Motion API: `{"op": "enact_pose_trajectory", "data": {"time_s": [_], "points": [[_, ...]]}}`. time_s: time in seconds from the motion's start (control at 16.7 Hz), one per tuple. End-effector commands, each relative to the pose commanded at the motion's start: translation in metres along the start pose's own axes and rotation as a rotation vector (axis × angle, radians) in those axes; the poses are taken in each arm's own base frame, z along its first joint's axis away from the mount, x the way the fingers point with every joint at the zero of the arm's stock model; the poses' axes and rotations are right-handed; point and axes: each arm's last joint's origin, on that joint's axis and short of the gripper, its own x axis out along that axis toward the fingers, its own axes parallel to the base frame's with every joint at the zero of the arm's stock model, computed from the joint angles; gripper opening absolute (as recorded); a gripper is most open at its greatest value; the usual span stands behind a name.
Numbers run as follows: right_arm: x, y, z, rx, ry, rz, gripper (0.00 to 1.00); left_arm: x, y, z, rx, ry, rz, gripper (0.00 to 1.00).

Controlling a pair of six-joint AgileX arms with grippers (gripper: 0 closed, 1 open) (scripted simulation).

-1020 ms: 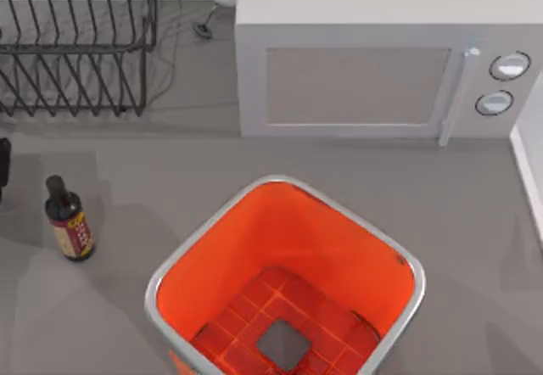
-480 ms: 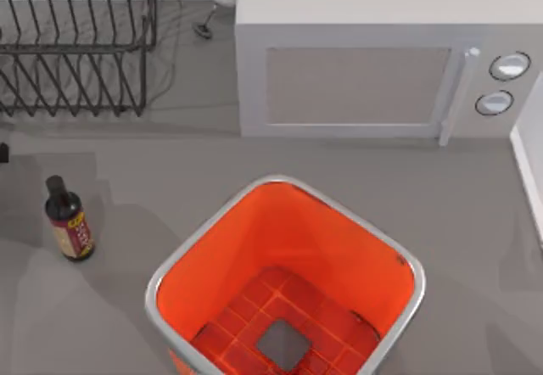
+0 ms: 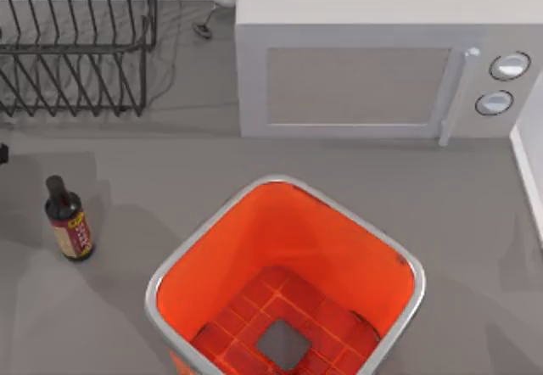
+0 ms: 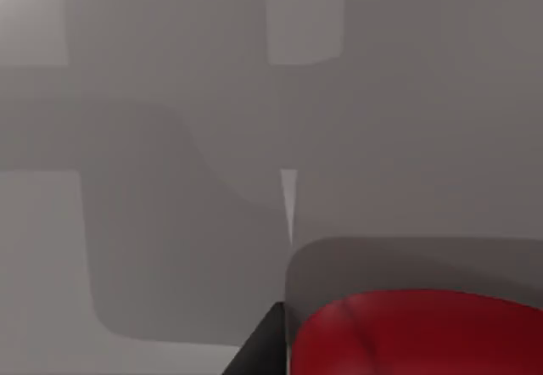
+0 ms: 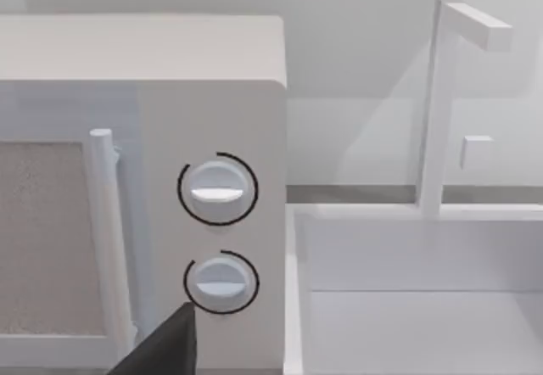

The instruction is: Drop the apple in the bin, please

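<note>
- The apple [image 4: 416,333] sits close under the left wrist camera, beside a dark fingertip; whether the left pincer actually clamps it, or how wide it stands, cannot be told.
- Risk: a release short of the bin [image 3: 405,265] would let the apple roll across the table.
- The bin mouth is wide and unobstructed; the bottle [image 3: 69,221] stands beside the likely approach path.
- Right arm idle, facing the microwave [image 5: 144,188].

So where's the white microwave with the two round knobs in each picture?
Top view: white box-shaped microwave at the back, behind the orange-red bin with a silver rim.
Right wrist view: microwave close up, door handle showing.
Left wrist view: grey table, red rounded thing.
Shared landmark: its two round knobs.
</note>
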Motion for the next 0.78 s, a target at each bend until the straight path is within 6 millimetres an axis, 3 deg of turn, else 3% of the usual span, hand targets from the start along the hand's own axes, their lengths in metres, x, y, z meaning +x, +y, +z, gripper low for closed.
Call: {"op": "enact_pose_trajectory", "data": {"time_s": [0.48,0.78], "points": [[0.000,0.000,0.000,0.000,0.000,0.000,1.00,0.000,0.000,0.000,0.000,0.000,0.000,0.00],[0.000,0.000,0.000,0.000,0.000,0.000,1.00,-0.022,0.002,0.009,0.005,-0.013,0.017,0.00]]}}
